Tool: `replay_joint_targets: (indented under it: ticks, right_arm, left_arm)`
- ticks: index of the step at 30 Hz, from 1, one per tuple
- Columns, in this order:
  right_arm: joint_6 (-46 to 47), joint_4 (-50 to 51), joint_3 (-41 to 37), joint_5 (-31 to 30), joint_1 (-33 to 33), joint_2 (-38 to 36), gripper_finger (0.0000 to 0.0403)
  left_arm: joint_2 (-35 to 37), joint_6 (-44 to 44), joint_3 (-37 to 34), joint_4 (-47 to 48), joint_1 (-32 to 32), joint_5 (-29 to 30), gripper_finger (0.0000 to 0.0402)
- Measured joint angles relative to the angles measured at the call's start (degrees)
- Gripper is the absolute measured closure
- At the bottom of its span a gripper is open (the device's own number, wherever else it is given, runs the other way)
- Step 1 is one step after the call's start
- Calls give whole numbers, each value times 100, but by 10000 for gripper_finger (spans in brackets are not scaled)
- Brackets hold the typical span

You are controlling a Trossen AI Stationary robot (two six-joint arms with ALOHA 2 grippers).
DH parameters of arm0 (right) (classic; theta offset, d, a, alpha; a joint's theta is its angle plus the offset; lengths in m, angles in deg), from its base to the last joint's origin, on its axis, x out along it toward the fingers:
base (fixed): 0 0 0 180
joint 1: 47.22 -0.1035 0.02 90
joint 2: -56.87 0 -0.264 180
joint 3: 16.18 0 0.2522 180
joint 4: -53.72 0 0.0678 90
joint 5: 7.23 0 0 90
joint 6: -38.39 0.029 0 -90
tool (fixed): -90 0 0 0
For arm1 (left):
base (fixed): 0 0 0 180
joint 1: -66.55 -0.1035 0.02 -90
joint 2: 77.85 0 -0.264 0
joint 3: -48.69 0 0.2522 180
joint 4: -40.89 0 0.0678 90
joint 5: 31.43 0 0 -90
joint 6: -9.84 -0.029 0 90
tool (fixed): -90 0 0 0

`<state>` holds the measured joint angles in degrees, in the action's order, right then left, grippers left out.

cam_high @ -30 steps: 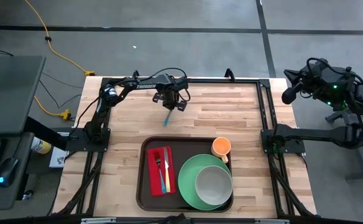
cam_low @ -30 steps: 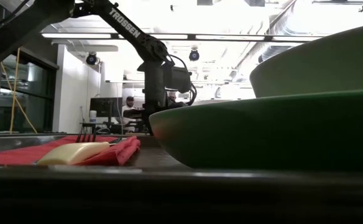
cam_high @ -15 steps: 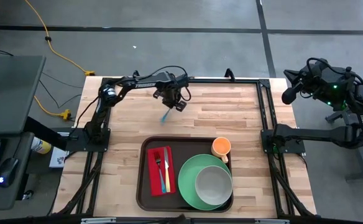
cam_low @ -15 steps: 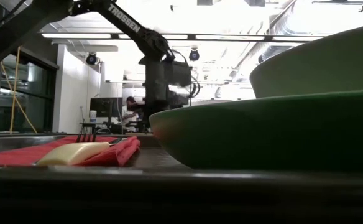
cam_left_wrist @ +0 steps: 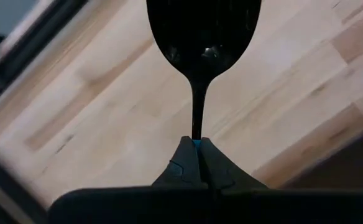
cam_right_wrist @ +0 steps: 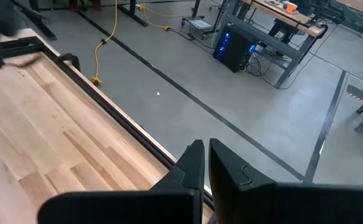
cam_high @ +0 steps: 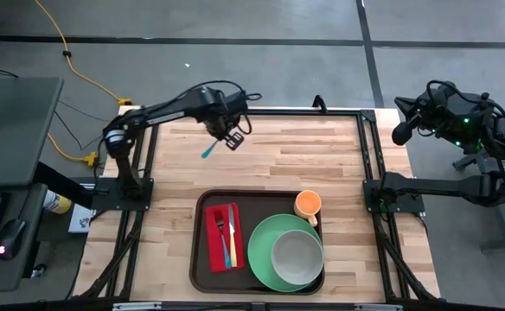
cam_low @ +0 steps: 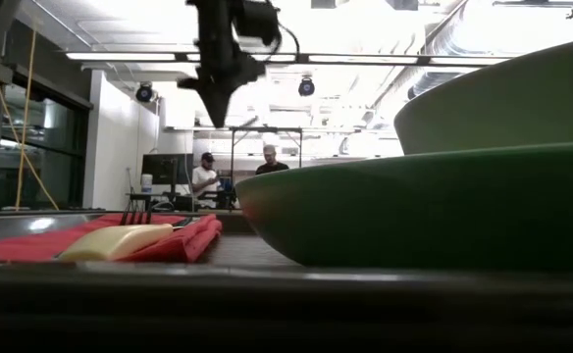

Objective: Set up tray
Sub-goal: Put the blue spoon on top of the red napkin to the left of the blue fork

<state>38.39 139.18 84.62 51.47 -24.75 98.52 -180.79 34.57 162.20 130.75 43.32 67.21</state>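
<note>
The left gripper (cam_high: 227,138), fingers clamping a blue-handled spoon (cam_high: 207,152), is lifting and swinging left of its earlier spot. The right gripper (cam_right_wrist: 201,163) is waiting off-table, fingers closed and empty.

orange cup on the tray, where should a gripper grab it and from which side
Take the orange cup by its rim, coming straight down from above. It stands upright with its mouth open to the top, so one finger can go inside and one outside. The green plate crowds its near side on the tray, so gripping the far part of the rim looks safest.
</note>
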Motion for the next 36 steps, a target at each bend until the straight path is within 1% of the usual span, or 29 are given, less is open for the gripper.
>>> replay_joint_targets:
  ticks: [4,10,15,19,21,23,29,32,36]
  right_arm:
    - [-1,0,0,-28,-1,0,403]
    - [-34,-2,0,-96,1,0,403]
    - [-5,0,0,-151,1,-4,403]
    - [1,0,0,-13,1,-4,403]
    - [62,0,0,12,-1,-4,403]
    - [135,0,0,48,0,-4,403]
    - [106,0,0,409,1,-2,403]
    - [-57,0,0,466,0,-2,403]
    - [-249,0,0,504,1,-2,403]
  left_arm:
    - [376,614,0,528,490,386,390]
    - [613,1632,-2,1155,1364,680,390]
    - [645,2269,-4,1094,2056,683,390]
    - [648,2615,-7,1070,2526,746,390]
    - [648,2851,-7,1070,2791,920,390]
    - [648,3178,-7,1086,3098,1053,390]
    - [637,4328,-7,1210,4189,1387,390]
    - [577,4969,-12,1246,4696,1594,390]
    - [515,5779,-2,1352,5129,1650,390]
